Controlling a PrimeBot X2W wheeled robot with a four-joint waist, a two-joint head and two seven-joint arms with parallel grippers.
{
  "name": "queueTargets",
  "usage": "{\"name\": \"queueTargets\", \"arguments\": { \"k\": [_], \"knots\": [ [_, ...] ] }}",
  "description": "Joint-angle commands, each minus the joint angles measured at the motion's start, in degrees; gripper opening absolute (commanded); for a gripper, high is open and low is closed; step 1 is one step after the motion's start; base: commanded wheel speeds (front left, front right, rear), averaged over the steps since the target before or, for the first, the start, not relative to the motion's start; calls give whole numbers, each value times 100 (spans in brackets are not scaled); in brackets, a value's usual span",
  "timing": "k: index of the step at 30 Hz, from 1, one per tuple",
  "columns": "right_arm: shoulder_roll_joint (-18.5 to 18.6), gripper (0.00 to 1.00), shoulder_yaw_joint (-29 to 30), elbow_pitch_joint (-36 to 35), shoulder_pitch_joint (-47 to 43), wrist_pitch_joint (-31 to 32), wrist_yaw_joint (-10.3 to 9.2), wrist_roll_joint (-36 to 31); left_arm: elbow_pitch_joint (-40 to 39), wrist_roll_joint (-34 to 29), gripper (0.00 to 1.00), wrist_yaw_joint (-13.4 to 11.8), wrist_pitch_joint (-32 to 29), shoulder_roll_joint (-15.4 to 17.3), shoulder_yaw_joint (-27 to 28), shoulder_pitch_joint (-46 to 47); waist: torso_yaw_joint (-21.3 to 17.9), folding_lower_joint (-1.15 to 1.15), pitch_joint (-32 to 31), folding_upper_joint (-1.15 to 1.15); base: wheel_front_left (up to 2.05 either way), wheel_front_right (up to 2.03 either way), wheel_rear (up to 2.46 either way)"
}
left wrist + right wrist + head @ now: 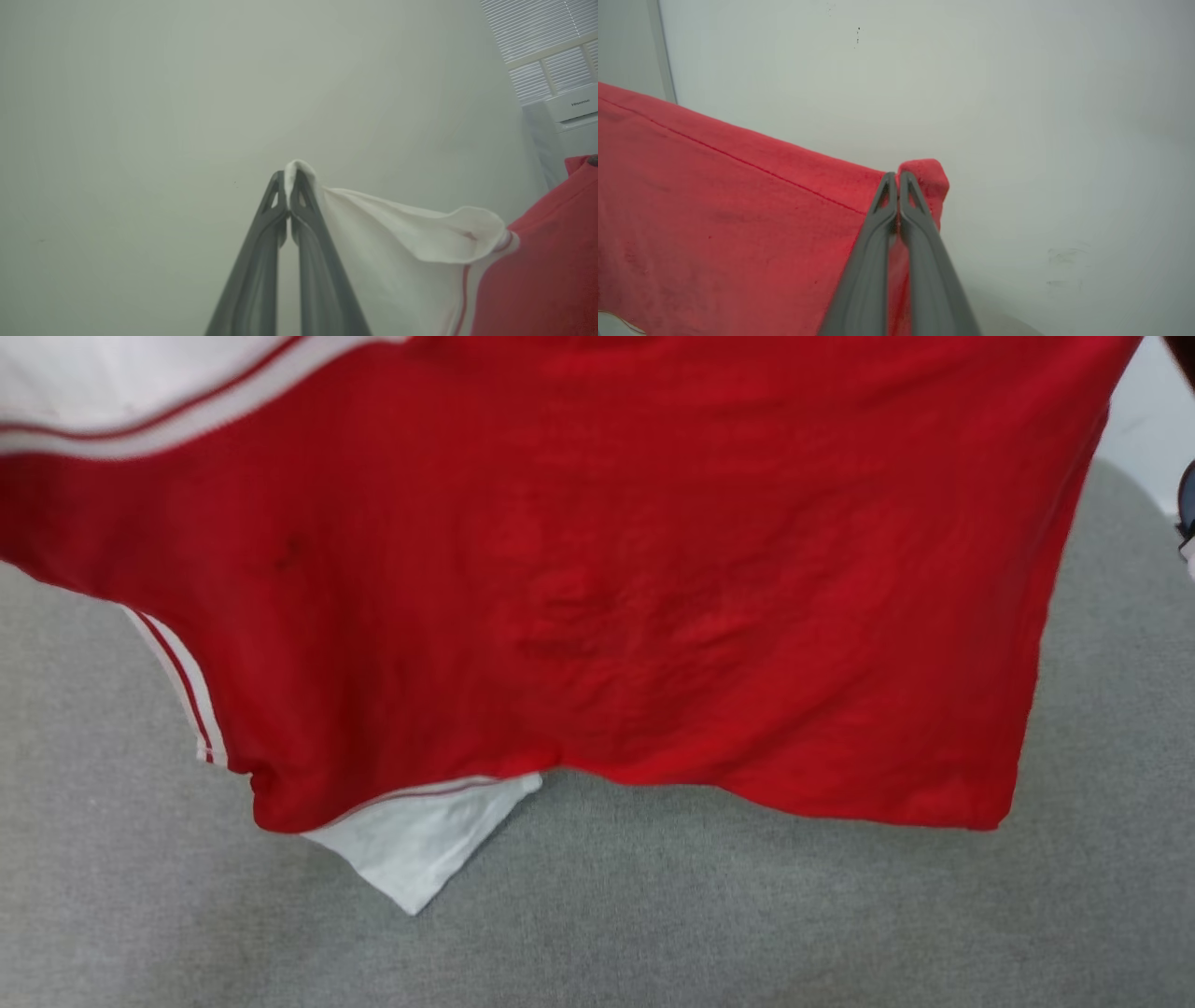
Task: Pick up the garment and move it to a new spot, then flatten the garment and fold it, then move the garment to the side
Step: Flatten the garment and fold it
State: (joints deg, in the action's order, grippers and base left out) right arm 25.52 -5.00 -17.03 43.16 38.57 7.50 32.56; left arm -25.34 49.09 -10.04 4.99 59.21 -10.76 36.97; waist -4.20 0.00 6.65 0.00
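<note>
The garment (616,579), a red jersey with white sleeves and striped trim, hangs spread wide in the air above the grey cloth surface (709,915). A white sleeve corner (420,854) dangles below its lower edge. In the left wrist view my left gripper (288,179) is shut on a pinch of the white sleeve (397,252). In the right wrist view my right gripper (897,179) is shut on a red corner of the garment (714,205), whose hem runs off to the left.
A pale wall stands behind both grippers. A white air-conditioning unit (572,105) and window blinds (537,32) sit at the upper right of the left wrist view. A dark object (1186,513) shows at the right edge of the head view.
</note>
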Motion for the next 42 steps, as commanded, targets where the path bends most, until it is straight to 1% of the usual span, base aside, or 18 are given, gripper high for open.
{"name": "queueTargets", "arguments": {
  "k": [1,5,9,13,16,17,19,20,22,23,26,29,31,34,37,42],
  "knots": [
    [-65,0,29,-33,166,-52,-2,-116,104,54,0,61,-57,5,32,281,-21,0,373,0,0,0,0],
    [-134,0,35,20,580,-124,-3,-367,420,108,0,271,-196,-30,31,1101,2,0,911,0,0,0,0],
    [-133,0,23,246,1258,-217,-3,-746,927,-35,0,613,-408,-108,-184,2207,43,0,1551,0,0,0,0],
    [-216,0,-4,799,2124,-538,-3,-1163,1711,-372,0,988,-546,-343,-504,3549,47,0,2124,0,0,0,0],
    [-234,0,-113,1359,2799,-901,-4,-1506,2428,-715,0,1236,-565,-610,-756,4580,28,0,2454,0,0,0,0],
    [-288,0,-142,1600,2998,-1045,-5,-1617,2694,-858,0,1305,-532,-690,-848,4891,11,0,2524,0,0,0,0],
    [-536,0,-78,2080,3386,-1283,-5,-1683,3180,-1084,0,1416,-441,-846,-981,5463,-37,0,2651,0,0,0,0],
    [-536,0,-78,2080,3386,-1283,-5,-1683,3180,-1084,0,1416,-441,-846,-981,5463,-37,0,2651,0,0,0,0],
    [-650,0,-4,2440,3862,-1487,-5,-1835,3614,-1272,0,1500,-329,-1016,-1089,6011,-10,0,2820,0,0,0,0],
    [-660,0,-175,2933,4298,-1924,-5,-2267,4267,-1502,0,1589,12,-1285,-1241,6659,27,0,2972,0,0,0,0],
    [-690,0,-217,3387,4750,-2346,-5,-2609,4827,-1717,0,1645,383,-1490,-1416,7125,101,0,3140,0,0,0,0],
    [-757,0,-119,3819,4904,-2665,-6,-2741,5327,-1727,0,1687,735,-1791,-1532,7276,259,0,3288,0,0,0,0],
    [-865,0,-46,4077,4861,-2855,-5,-2700,5569,-1711,0,1705,867,-1958,-1627,7143,365,0,3348,0,0,0,0],
    [-879,0,-30,4438,4657,-3121,-5,-2740,5728,-1759,0,1729,988,-2136,-1821,6808,499,0,3417,0,0,0,0],
    [-947,0,-15,4742,4287,-3425,-4,-2689,5653,-1638,0,1738,1023,-2350,-1765,6212,621,0,3373,0,0,0,0],
    [-968,0,-187,5101,3389,-3864,-4,-2419,5158,-1469,0,1745,1030,-2727,-1362,4573,753,0,3081,0,0,0,0]
  ]
}}
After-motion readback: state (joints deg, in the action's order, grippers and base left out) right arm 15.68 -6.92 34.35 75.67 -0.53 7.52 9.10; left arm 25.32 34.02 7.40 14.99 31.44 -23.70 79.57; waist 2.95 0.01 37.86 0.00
